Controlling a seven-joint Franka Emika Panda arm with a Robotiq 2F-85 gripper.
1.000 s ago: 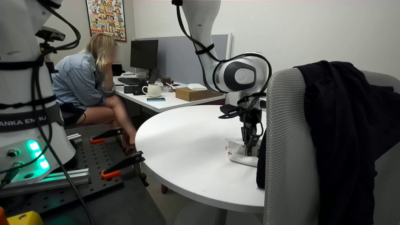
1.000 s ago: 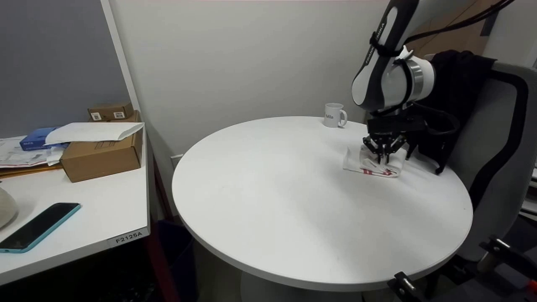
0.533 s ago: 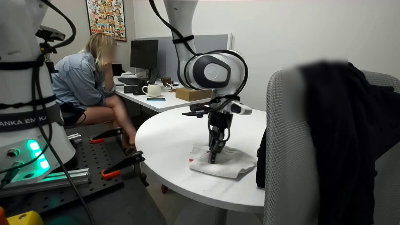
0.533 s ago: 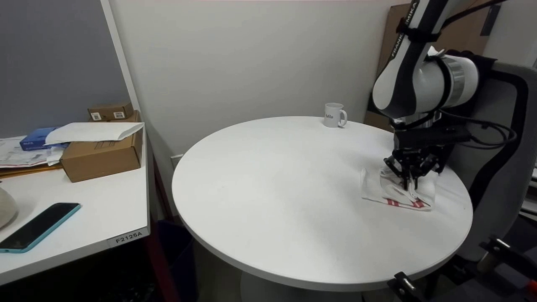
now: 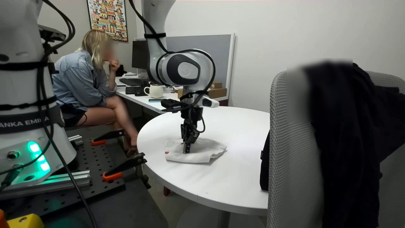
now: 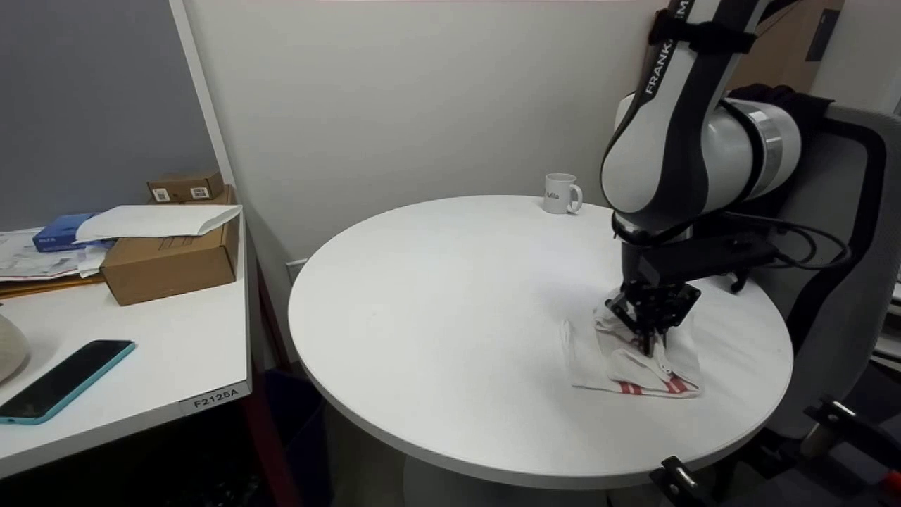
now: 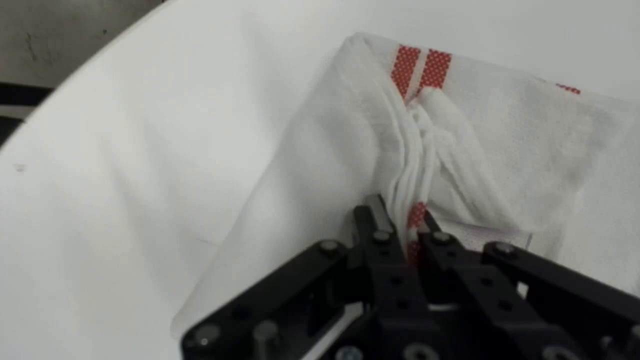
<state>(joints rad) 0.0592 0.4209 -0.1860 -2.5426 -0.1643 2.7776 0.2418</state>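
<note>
Pinching the cloth (image 7: 340, 160), the nearly closed hand (image 7: 403, 220) has dragged it across the table (image 6: 436, 324).

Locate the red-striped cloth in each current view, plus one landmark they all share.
In an exterior view: cloth near the centre, below mid-height.
In an exterior view: cloth right of centre, lower half.
Wrist view: cloth across centre and right.
Landmark: white table, under the cloth throughout.
</note>
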